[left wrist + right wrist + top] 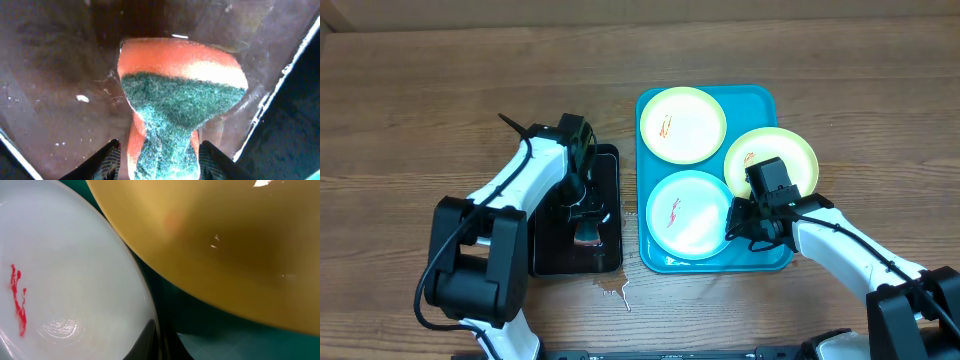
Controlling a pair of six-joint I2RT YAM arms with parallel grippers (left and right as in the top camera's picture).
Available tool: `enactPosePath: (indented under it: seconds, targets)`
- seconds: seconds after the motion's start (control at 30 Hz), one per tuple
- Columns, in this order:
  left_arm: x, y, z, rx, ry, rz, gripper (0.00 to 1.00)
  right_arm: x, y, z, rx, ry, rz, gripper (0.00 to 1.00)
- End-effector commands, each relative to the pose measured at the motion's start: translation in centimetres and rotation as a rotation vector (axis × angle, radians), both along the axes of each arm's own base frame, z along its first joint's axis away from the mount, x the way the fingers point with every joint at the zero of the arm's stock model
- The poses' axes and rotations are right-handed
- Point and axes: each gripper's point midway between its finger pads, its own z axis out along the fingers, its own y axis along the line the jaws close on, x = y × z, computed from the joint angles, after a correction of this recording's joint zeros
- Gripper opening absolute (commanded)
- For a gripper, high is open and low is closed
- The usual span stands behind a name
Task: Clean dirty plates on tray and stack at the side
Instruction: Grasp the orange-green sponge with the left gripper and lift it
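The left gripper [160,161] is clamped on the sponge [182,95]. Its 2 fingers [107,162] pinch the near end so that the orange foam and green scouring face narrow to a waist between them. The sponge's far end rests on the wet floor of the black tray [545,250], towards that tray's right edge.

The right gripper [161,345] has its jaws together. The tips sit low over the turquoise tray [760,258], at the mint plate's side towards the yellow-green plate [225,245]. They pinch the mint plate's rim between them.

All 3 plates are on the turquoise tray:
- 1 yellow-green plate [682,124] lies flat in its far left corner.
- The mint plate lies flat in its near left corner.
- The 2nd yellow-green plate overhangs the tray's right edge, partly under the right wrist.

Each plate carries a small red smear. The 2 trays stand side by side on the wooden table [420,100].
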Motion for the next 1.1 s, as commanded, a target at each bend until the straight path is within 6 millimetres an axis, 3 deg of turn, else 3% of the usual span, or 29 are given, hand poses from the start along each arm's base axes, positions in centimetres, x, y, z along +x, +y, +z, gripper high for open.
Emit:
enactPosePath:
  seconds: [0.0,0.3,0.47,0.7,0.8,0.9,1.07]
  targets:
    - [0.6,0.6,0.4,0.040,-0.051,-0.020,0.46,-0.4,-0.7,-0.4,-0.035,0.011,-0.014,0.04]
    - [0.3,0.4,-2.8,0.017,-0.093,-0.006,0.04,-0.4,-0.7,-0.4,-0.035,0.012,-0.014,0.04]
    - [0.3,0.4,-1.5,0.019,-0.089,-0.006,0.04,-0.4,-0.7,-0.4,-0.035,0.012,-0.014,0.04]
    - [2.9,-0.1,5.0,0.002,-0.202,-0.017,0.04,-0.4,-0.7,-0.4,-0.035,0.012,-0.014,0.04]
    - [3.8,1.1,7.2,0.079,-0.264,-0.022,0.04,-0.4,-0.7,-0.4,-0.035,0.011,-0.014,0.04]
    - [3.9,1.7,8.0,0.139,-0.298,-0.034,0.04,-0.4,-0.7,-0.4,-0.035,0.012,-0.014,0.04]
    - [3.7,0.5,7.7,0.134,-0.294,-0.072,0.04,-0.4,-0.7,-0.4,-0.035,0.012,-0.014,0.04]
